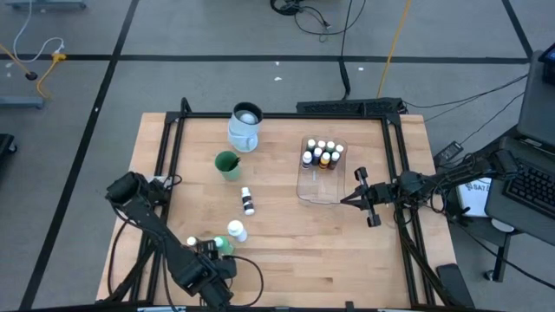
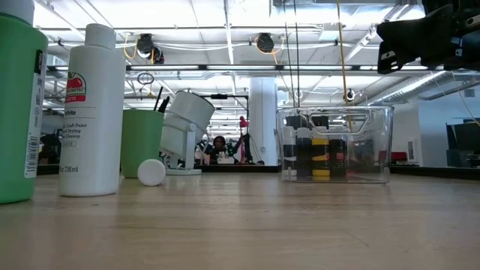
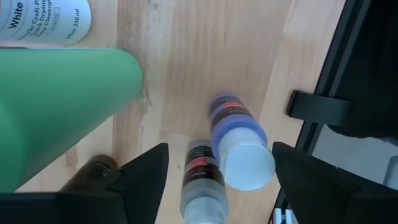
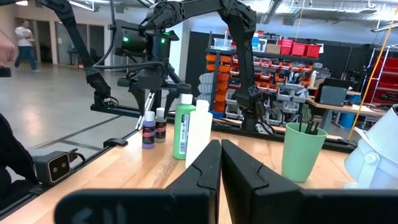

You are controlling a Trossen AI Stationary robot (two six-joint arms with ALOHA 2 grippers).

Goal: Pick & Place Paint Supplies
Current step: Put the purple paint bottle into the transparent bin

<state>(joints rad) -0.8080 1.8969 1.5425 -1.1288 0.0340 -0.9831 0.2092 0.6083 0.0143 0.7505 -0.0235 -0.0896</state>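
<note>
My left gripper (image 3: pixel 219 177) (image 1: pixel 196 246) points down, open, over two tiny upright bottles near the table's front left: a purple white-capped one (image 3: pixel 239 146) (image 4: pixel 148 129) and a dark one (image 3: pixel 202 180) (image 4: pixel 160 124). Its fingers stand to either side of the pair and touch neither. Beside them stand a green bottle (image 3: pixel 56 106) (image 1: pixel 225 246) and a white bottle (image 1: pixel 236 230) (image 2: pixel 91 112). Another tiny bottle (image 1: pixel 248 201) lies on its side mid-table. Several tiny bottles (image 1: pixel 323 154) stand in the clear tub (image 1: pixel 319 186). Brushes (image 4: pixel 309 127) stick up from a green cup (image 1: pixel 228 165). My right gripper (image 1: pixel 349 198) is shut and holds nothing.
A white-and-pale-blue mug (image 1: pixel 245 126) stands at the far side behind the green cup. A black frame rail (image 1: pixel 401 173) runs along the table's edges. Bare wood lies between the lying bottle and the tub and along the near edge (image 1: pixel 329 260).
</note>
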